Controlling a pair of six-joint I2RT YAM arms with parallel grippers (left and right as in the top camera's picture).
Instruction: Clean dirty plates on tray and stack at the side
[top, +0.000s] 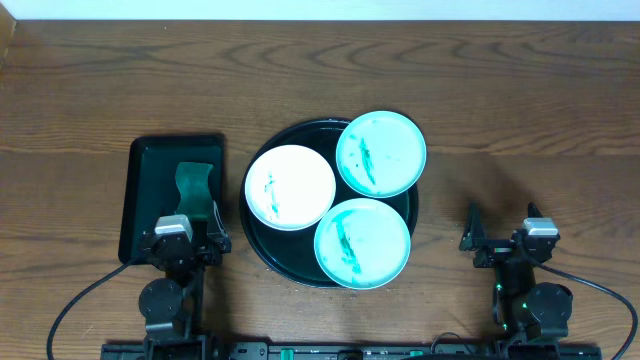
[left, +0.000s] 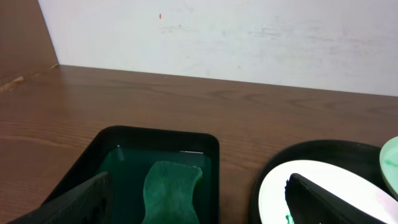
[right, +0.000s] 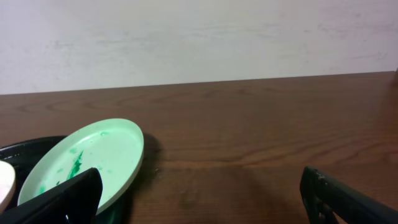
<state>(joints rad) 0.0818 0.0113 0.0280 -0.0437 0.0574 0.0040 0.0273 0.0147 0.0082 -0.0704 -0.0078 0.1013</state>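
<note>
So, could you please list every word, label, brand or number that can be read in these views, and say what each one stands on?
None can be read.
The plates carry only teal smears, no lettering.
The round tray, the rectangular tray and the sponge are unmarked.
The arm bases are too small to show any label.

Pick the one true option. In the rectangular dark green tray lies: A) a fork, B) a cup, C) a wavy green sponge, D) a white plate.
C: a wavy green sponge lies in the rectangular tray, while the plates all sit on the round tray.
</note>
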